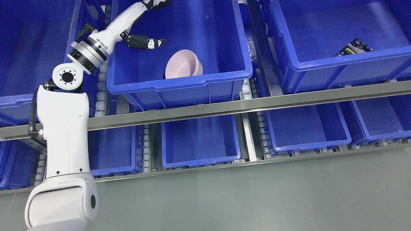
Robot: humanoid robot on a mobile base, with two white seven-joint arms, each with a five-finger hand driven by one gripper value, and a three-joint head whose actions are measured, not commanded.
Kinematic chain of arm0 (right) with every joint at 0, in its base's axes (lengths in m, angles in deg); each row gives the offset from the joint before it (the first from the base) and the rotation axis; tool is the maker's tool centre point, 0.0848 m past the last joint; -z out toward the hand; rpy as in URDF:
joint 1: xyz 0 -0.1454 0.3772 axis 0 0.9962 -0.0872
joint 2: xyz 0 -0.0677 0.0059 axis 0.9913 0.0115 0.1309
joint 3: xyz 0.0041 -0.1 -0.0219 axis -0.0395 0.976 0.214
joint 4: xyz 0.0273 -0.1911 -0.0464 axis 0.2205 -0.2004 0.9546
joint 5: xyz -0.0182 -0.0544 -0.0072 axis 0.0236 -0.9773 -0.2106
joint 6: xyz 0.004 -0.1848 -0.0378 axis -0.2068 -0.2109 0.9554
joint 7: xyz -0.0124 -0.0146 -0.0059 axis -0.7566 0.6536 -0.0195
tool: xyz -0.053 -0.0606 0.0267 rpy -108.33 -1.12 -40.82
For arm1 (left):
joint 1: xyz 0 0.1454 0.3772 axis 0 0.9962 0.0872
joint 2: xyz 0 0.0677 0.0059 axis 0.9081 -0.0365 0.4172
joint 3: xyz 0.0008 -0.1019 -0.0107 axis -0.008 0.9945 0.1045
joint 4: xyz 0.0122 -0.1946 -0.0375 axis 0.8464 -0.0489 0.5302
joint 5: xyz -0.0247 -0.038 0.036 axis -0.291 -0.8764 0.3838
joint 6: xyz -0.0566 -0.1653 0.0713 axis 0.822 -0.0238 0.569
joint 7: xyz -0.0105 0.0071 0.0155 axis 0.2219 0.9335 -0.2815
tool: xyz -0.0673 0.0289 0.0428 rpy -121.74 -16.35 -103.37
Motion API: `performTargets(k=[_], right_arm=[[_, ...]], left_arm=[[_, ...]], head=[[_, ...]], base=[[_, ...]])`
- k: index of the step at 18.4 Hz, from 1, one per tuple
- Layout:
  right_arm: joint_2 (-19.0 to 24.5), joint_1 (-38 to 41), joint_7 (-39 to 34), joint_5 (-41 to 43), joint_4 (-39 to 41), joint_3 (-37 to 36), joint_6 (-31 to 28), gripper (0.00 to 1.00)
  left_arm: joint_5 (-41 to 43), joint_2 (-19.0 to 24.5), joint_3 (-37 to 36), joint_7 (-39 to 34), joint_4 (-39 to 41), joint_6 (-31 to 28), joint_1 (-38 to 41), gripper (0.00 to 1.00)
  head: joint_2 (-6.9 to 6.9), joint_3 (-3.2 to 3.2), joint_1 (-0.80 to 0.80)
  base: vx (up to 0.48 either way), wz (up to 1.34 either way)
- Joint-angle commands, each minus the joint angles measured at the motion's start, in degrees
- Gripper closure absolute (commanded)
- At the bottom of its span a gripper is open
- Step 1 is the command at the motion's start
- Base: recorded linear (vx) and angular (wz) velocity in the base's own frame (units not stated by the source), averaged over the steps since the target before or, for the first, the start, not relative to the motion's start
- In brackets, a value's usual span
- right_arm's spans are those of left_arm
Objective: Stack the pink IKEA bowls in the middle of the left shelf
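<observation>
A pink bowl [183, 64], apparently two nested, lies tilted on its side against the front wall of a large blue bin [179, 85] on the upper shelf. My left hand [151, 22] hovers inside that bin, up and to the left of the bowl, apart from it. Its black fingers [159, 4] are spread at the top edge of the picture and the thumb [146, 42] points right; nothing is held. The white left arm rises from the lower left corner.
Another blue bin [337, 61] on the right holds a small dark packet [353, 47]. Several blue bins [200, 141] sit on the lower shelf behind a steel rail [224, 107]. Grey floor fills the bottom.
</observation>
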State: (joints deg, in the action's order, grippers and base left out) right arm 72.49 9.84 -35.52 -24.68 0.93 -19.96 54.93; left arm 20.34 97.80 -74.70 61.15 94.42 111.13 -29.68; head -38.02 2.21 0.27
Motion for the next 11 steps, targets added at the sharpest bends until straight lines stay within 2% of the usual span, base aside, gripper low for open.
performTargets(k=[1, 4, 5, 7, 11], right_arm=[[-1.0, -0.01, 0.04, 0.09, 1.0, -0.27, -0.05, 0.0], [-1.0, -0.01, 0.04, 0.09, 1.0, -0.27, -0.05, 0.0], [-1.0, -0.01, 0.04, 0.09, 1.0, -0.27, -0.05, 0.0], [-1.0, -0.01, 0.04, 0.09, 1.0, -0.27, -0.05, 0.0], [-1.0, -0.01, 0.04, 0.09, 1.0, -0.27, -0.05, 0.0]], left_arm=[[-14.4, -7.9, 13.39, -9.77, 5.23, -7.72, 1.44, 0.01], [-24.27, -7.9, 13.3, -25.94, 8.2, -17.9, 2.58, 0.0], [-26.56, -7.9, 13.04, -29.12, 9.44, -19.94, 2.67, 0.0], [-29.65, -7.9, 11.03, -30.38, 11.37, -19.96, 4.59, 0.0], [-30.01, -7.9, 1.63, -30.65, 24.71, -21.71, 13.37, 0.0]], head=[[0.0, 0.0, 0.0], [0.0, 0.0, 0.0], [0.0, 0.0, 0.0], [0.0, 0.0, 0.0], [0.0, 0.0, 0.0]], base=[[0.0, 0.0], [0.0, 0.0], [0.0, 0.0], [-0.002, 0.01], [-0.042, 0.0]])
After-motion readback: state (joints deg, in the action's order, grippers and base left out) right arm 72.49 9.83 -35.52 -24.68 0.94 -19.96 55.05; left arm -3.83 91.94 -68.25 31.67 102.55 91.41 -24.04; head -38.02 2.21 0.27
